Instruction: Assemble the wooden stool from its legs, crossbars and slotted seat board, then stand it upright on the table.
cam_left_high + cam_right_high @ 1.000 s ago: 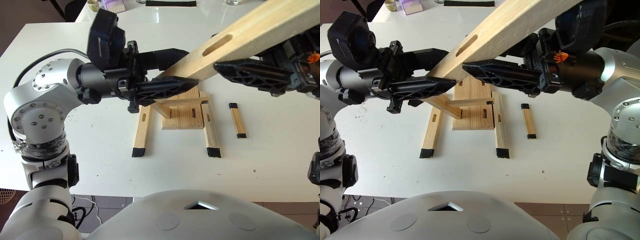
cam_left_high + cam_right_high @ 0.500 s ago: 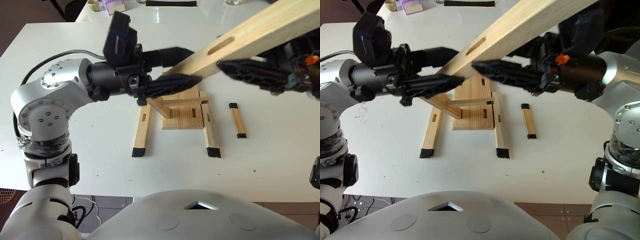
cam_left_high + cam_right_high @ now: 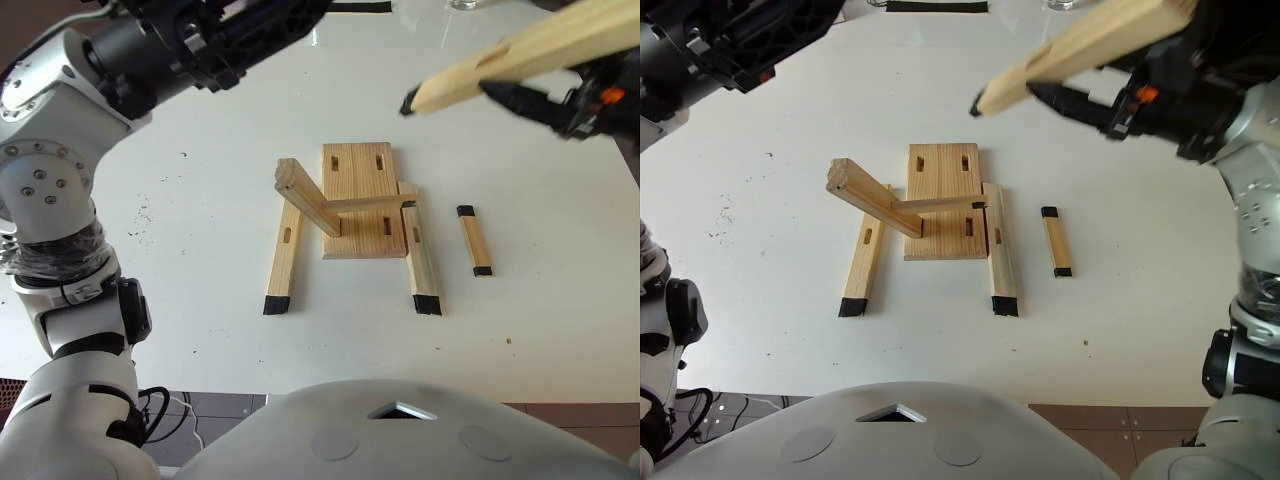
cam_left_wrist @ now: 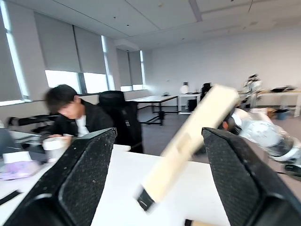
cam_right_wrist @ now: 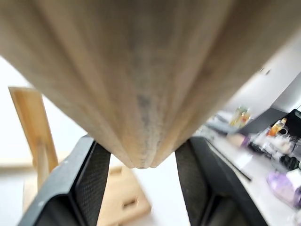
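White table (image 3: 200,250) is seen carrying the partly built stool at its centre. The slotted seat board (image 3: 355,170) is laid flat. One leg (image 3: 284,255) is laid flat along the board's left edge, black cap toward the robot. A second leg (image 3: 420,265) is laid flat against the board's right edge. A third leg (image 3: 305,198) is set tilted, rising from the board toward the left, and has a thin crossbar fixed in it, its far end free above the second leg. A short crossbar (image 3: 474,240) with black ends is laid apart, to the right of the second leg.

The right gripper (image 3: 1045,80) is raised over the far right of the table and is clamped on a fourth leg (image 3: 520,60), which is held slanted in the air, its black-capped end (image 3: 408,103) pointed down and left.

The left gripper (image 4: 159,141) is raised over the far left corner with its fingers (image 4: 84,183) spread wide and nothing gripped between them.
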